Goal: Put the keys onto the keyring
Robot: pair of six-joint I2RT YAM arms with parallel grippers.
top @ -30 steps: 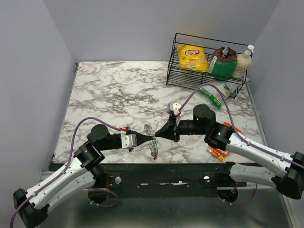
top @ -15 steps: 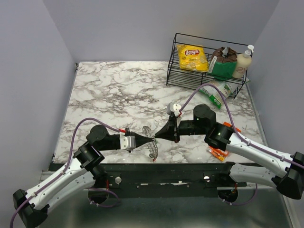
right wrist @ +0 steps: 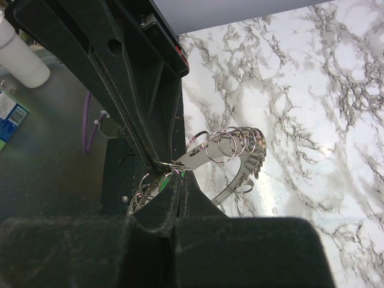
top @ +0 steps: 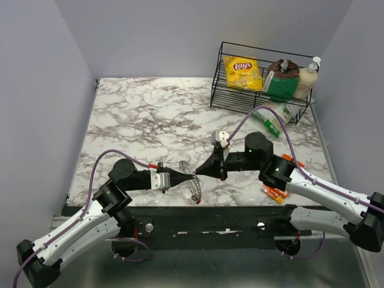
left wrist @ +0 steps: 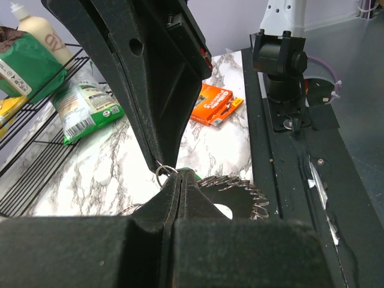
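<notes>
Two grippers: my left gripper (top: 191,176) and right gripper (top: 200,173) meet tip to tip over the near edge of the marble table (top: 138,120). Any push inward jams them together.
Left hold: fingers pressed together, apparently pinching the rim of the keyring (top: 194,188). A twist from the other arm could pry it loose.
Right hold: fingers clenched too, but I cannot tell on what.
Keyring position: toothed grey ring, tilted on edge, directly beneath the meeting tips. If it drops, it may slide off the table edge.
Small split ring (left wrist: 163,171): sits exactly where both tips touch, so it is easy to bend or miss.
Green key (right wrist: 163,183): only a pale glint beside my right fingers. It is tiny and could slip away unseen.
</notes>
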